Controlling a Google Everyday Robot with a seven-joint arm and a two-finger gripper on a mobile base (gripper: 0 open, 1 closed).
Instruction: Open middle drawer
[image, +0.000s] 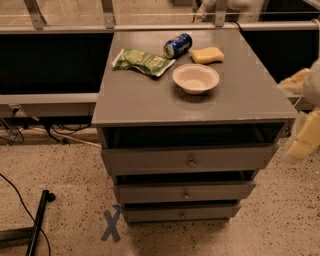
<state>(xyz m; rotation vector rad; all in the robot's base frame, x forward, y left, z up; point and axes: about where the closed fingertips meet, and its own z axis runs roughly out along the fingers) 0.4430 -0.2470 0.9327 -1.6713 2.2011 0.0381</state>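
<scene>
The grey cabinet (150, 100) has three drawers stacked in its front. The middle drawer (150, 192) has a plain grey front of medium height and a tiny round knob (186, 194) at its centre. A dark gap shows above its front. Above it is the taller-fronted drawer (150, 161) with a bigger knob (191, 161). Below it is the slimmest drawer (150, 214). My gripper (302, 145) is a blurred cream shape at the right edge, to the right of the cabinet at the height of the top drawer, touching nothing.
On the cabinet top lie a green snack bag (142, 61), a blue can (177, 45) on its side, a yellow sponge (206, 54) and a white bowl (195, 78). A blue tape X (111, 225) marks the floor. A black stand leg (37, 222) and cables lie at the left.
</scene>
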